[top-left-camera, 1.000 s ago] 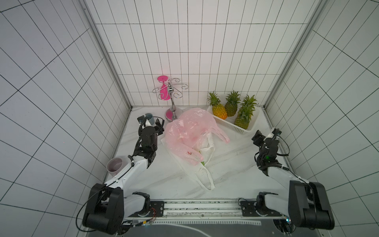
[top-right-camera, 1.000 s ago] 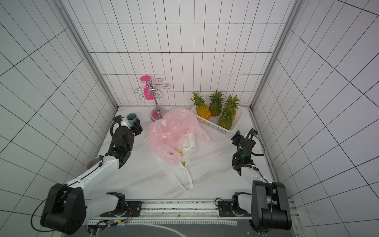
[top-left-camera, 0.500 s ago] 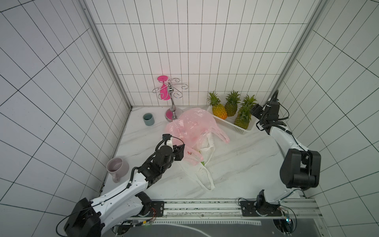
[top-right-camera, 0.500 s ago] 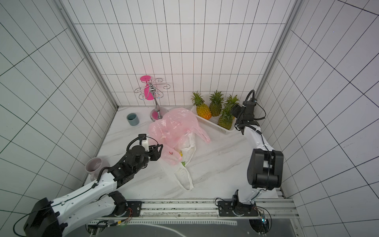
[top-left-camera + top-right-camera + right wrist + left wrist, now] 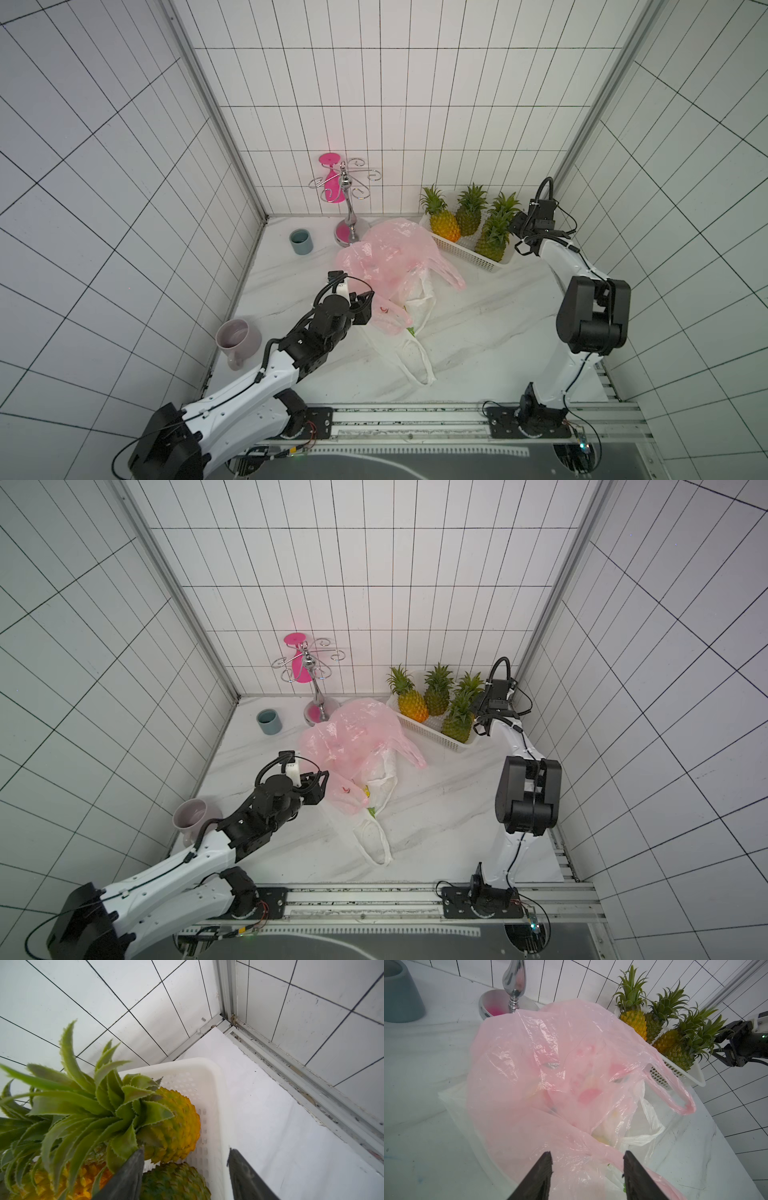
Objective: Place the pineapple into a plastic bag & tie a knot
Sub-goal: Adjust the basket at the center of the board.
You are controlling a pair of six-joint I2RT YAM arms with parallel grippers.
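Four pineapples (image 5: 494, 241) stand in a white basket (image 5: 469, 253) at the back right. A crumpled pink plastic bag (image 5: 390, 257) lies mid-table over a white plastic bag (image 5: 407, 357). My left gripper (image 5: 363, 307) is open at the pink bag's (image 5: 550, 1064) near-left edge, and in the left wrist view its jaws (image 5: 587, 1155) stand apart just above the film. My right gripper (image 5: 517, 226) is open at the basket's right end. In the right wrist view it (image 5: 186, 1150) hovers over the basket wall (image 5: 212, 1084), with a pineapple (image 5: 176, 1122) just beyond its jaws. Neither gripper holds anything.
A grey-blue cup (image 5: 301, 242) stands at the back left, and a mauve mug (image 5: 237, 340) by the left wall. A chrome rack with a pink glass (image 5: 345, 195) rises behind the bags. Tiled walls close three sides; the back wall is right behind the basket.
The left arm swung from the back left to the pink bag's near edge. The right arm rose from the front right to the basket. The left has barely moved for the last half second; the right is still moving.
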